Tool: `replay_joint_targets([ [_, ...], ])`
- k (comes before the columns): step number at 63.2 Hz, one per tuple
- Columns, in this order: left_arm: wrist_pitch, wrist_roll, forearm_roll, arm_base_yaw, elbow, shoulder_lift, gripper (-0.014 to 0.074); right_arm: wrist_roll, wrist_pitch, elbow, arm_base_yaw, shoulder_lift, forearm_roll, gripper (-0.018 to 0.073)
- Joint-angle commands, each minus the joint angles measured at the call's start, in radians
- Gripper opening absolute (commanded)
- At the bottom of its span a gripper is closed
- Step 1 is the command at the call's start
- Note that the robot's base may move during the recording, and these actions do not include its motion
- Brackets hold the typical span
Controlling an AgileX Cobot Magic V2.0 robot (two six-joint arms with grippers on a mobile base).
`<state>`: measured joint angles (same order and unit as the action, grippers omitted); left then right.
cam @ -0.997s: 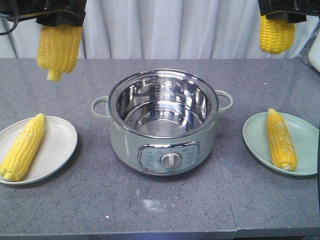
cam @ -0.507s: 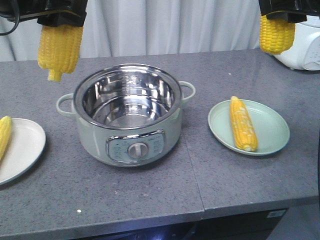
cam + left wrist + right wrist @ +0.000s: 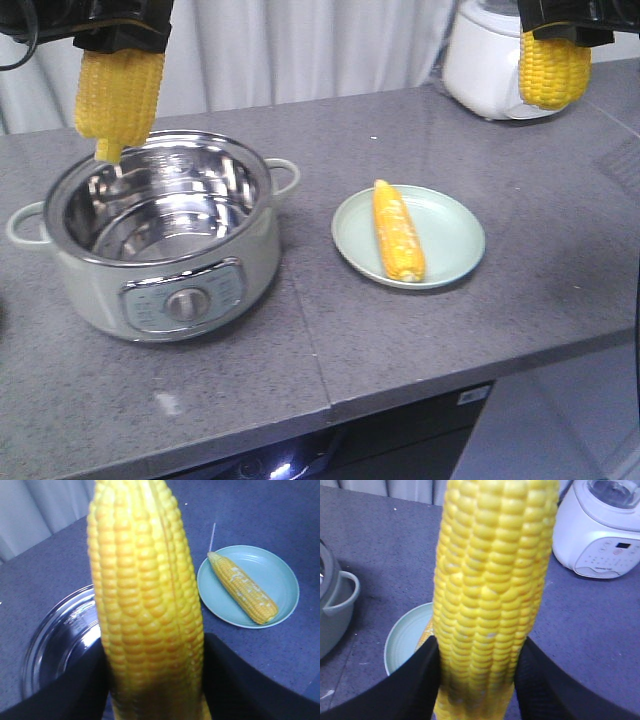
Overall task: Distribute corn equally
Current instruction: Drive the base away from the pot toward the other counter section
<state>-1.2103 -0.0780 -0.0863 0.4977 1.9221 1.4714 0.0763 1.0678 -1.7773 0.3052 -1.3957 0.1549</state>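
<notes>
Three corn cobs are in view. The first cob (image 3: pixel 118 95) hangs upright, long axis vertical, its narrow stub end pointing down just over the far-left rim of the one electric cooking pot (image 3: pixel 150 290). The second cob (image 3: pixel 553 68) also hangs vertical, blunt end down, at the upper right in front of a single white kitchen appliance (image 3: pixel 480 60). The third cob (image 3: pixel 398 230) lies flat across the middle of the only green plate (image 3: pixel 455 235), tapered tip toward the far rim. Plate and pot stand apart on the grey counter (image 3: pixel 560 300).

The left gripper (image 3: pixel 120 35) points down at a slant from above, its dark fingers (image 3: pixel 75 685) clamped on the first cob. The right gripper (image 3: pixel 558 18) is posed likewise, pinching the second cob between its fingers (image 3: pixel 415 680).
</notes>
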Motion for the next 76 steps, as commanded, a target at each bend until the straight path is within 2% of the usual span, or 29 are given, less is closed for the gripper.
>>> replay_joint_targets([
  [1,0.062,-0.009,-0.001,0.004,0.028,-0.031,-0.0008,-0.001,-0.071,-0.027,-0.006,0.031,0.014,-0.0006],
  [76,0.062,-0.009,-0.001,0.004,0.028,-0.031,-0.0008,-0.001,-0.071,-0.027,-0.006,0.031,0.014,-0.0006],
])
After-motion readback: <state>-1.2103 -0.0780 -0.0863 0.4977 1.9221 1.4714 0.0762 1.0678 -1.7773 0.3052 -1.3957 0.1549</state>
